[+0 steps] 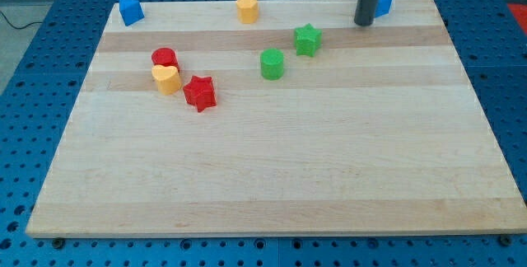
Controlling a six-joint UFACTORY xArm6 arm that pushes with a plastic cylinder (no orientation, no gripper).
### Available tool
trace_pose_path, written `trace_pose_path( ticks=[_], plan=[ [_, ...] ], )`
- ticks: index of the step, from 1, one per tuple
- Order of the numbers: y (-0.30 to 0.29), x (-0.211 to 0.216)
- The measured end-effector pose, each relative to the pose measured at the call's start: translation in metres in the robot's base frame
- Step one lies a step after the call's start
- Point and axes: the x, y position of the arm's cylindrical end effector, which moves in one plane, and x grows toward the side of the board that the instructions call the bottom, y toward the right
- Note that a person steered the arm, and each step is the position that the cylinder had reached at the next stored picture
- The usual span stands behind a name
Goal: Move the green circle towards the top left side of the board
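The green circle [272, 63] stands on the wooden board [272, 168] a little above its middle. A green star [307, 39] sits just up and to the right of it. My tip [363, 23] is near the board's top right, well to the right of and above the green circle, about a hand's width from the green star. It touches no block, though a blue block [384, 2] sits right behind the rod.
A red cylinder [165, 57], a yellow heart [166, 78] and a red star [199, 92] cluster at the left. A blue block [130, 11] sits at the top left corner. A yellow hexagon [247, 8] sits at the top edge.
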Motion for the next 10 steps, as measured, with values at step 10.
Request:
trace_pose_path(
  ticks=[10],
  plan=[
    [-0.253,0.076]
  ],
)
